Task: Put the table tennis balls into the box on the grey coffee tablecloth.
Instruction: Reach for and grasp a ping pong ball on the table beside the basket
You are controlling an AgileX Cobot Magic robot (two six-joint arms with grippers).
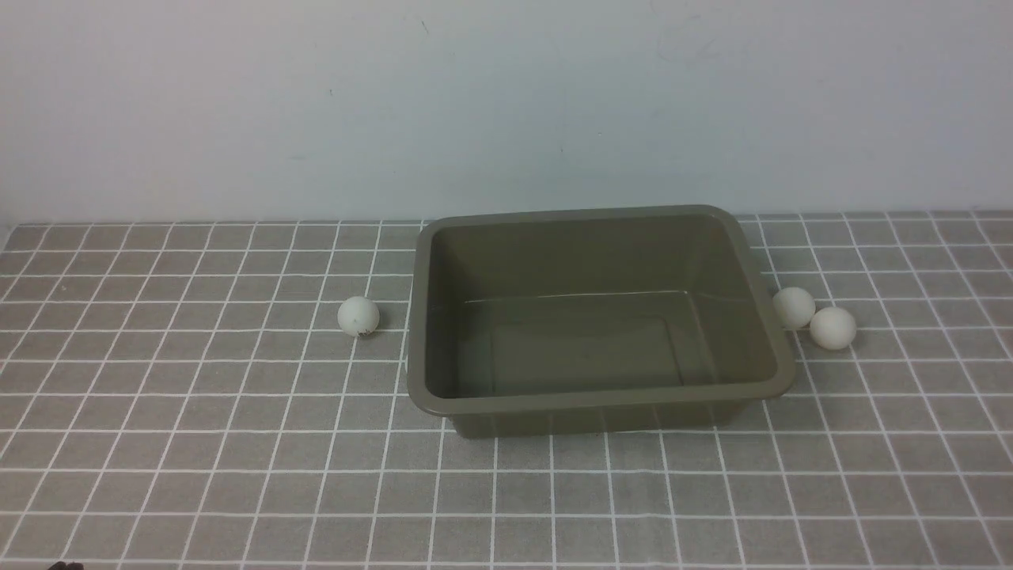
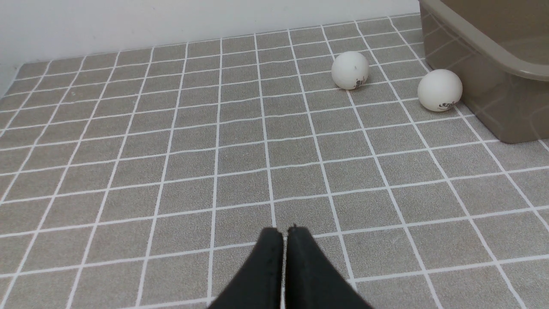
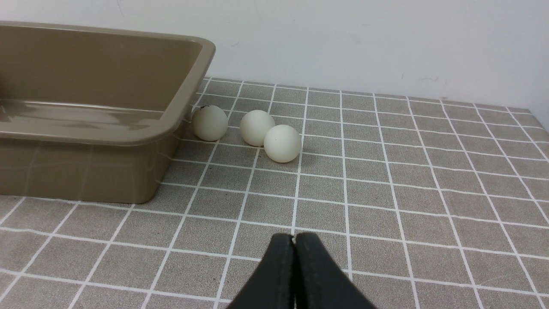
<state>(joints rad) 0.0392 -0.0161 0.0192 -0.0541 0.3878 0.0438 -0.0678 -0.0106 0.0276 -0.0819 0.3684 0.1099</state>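
Observation:
The olive-brown box (image 1: 601,398) stands empty in the middle of the grey coffee tablecloth (image 1: 237,443). Two white table tennis balls lie to its left and two balls (image 1: 794,308) (image 1: 832,328) lie touching at its right. The left wrist view has two balls (image 2: 350,70) (image 2: 440,90) beside the box wall (image 2: 493,107), well ahead of my left gripper (image 2: 285,231), which is shut and empty. In the right wrist view three balls (image 3: 209,123) (image 3: 256,128) (image 3: 282,143) sit by the box corner (image 3: 188,86); my right gripper (image 3: 294,237) is shut, empty and short of them.
A plain pale wall (image 1: 506,103) rises right behind the cloth's far edge, close to the back of the box. Neither arm shows in the front view.

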